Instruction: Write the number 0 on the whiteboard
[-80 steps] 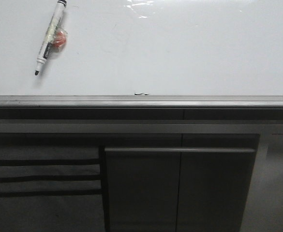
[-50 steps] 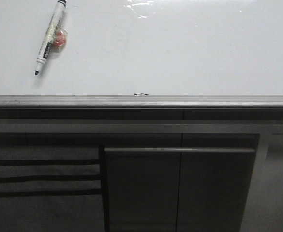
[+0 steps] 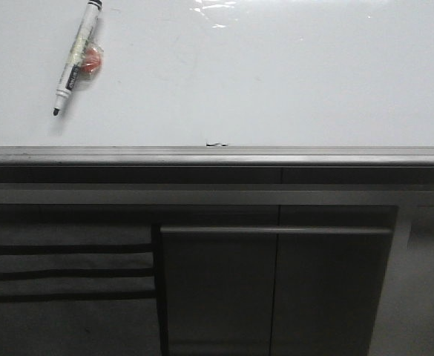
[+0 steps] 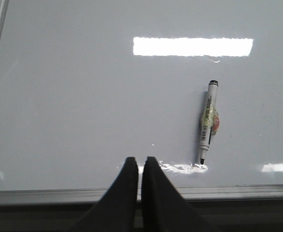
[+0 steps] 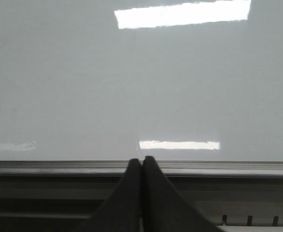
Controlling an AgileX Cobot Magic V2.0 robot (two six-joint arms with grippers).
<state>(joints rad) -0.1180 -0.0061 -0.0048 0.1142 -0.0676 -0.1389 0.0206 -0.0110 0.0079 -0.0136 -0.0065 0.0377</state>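
White whiteboard [image 3: 276, 81] lies flat, no drawn 0 visible. Uncapped marker pen [image 3: 76, 57] w/ orange blob taped on rests near far-left corner. Left gripper [image 4: 140, 166] & right gripper [image 5: 141, 166] both pinched closed, empty, over near frame edge [image 3: 217, 154]. Dark cabinet [image 3: 276, 289] below.

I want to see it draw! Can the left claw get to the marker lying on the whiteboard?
Probably yes. The marker lies in the open on the whiteboard, with nothing between it and the left claw. The claw is shut, so it must open first.
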